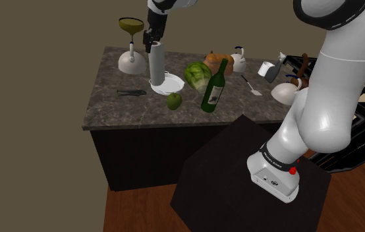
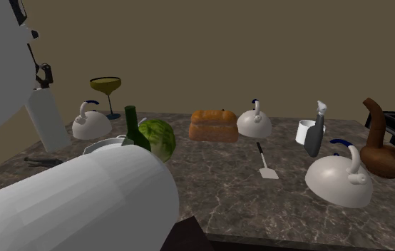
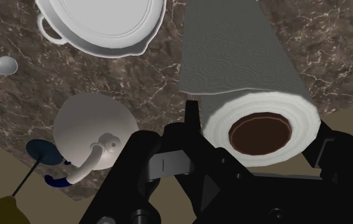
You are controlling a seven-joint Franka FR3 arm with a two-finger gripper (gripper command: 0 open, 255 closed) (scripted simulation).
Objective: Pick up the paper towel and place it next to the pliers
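Observation:
The paper towel roll [image 1: 156, 64] is a grey-white cylinder with a brown core, held upright over the left part of the dark marble counter [image 1: 135, 109]. My gripper [image 1: 153, 45] comes down on the roll's top end and is shut on it. In the wrist view the black fingers [image 3: 193, 121] clasp the roll [image 3: 245, 70] on both sides of the core. The dark pliers [image 1: 132, 93] lie flat on the counter, a short way toward the shoulder view's left and front of the roll. The second exterior view shows roll [image 2: 46, 118], gripper [image 2: 44, 75] and pliers [image 2: 43, 162] at its left. Whether the roll's base touches the counter is unclear.
A white pan [image 1: 168, 84] lies right beside the roll's base. A white kettle [image 1: 132, 62] and an olive cocktail glass [image 1: 131, 26] stand behind the pliers. A green apple [image 1: 174, 101], cabbage [image 1: 197, 74], green bottle [image 1: 215, 86], bread [image 1: 215, 62] and more kettles crowd the right.

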